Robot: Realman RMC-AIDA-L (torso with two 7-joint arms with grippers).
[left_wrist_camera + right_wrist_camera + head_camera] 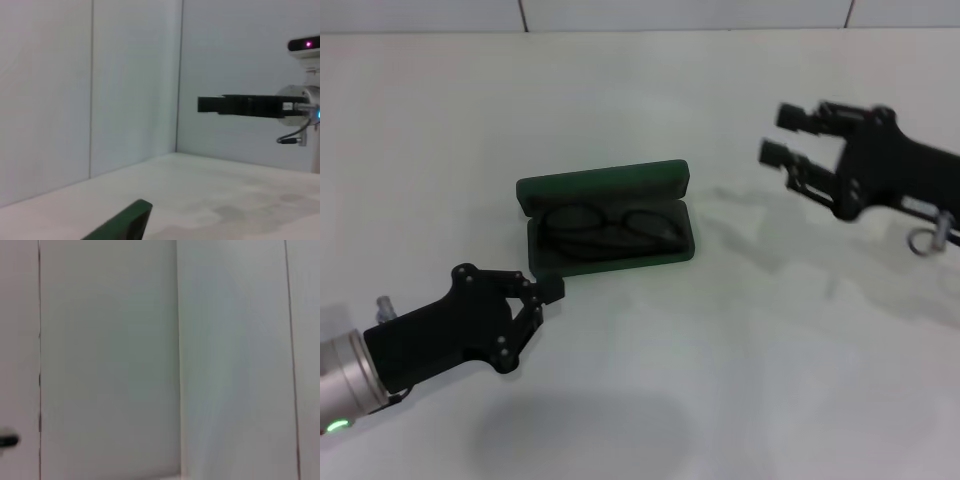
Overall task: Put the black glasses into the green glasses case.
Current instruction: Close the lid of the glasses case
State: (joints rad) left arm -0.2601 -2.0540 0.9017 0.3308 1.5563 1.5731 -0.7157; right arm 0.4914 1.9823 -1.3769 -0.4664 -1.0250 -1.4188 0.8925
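Green glasses case (606, 222) lies open mid-table (740, 380), lid propped upright at far side. Black glasses (612, 228) rest inside case, folded. Left gripper (552, 291) low, just beside case's near left corner, fingers drawn together, holding nothing. Right gripper (788, 134) raised well apart to right of case, fingers spread, empty. Left wrist view: case edge (125, 222) in foreground, right gripper (210, 104) farther off.

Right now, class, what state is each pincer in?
Left pincer: shut, holding nothing, beside the green glasses case's front left corner.
Right pincer: open, empty, off to the case's right.
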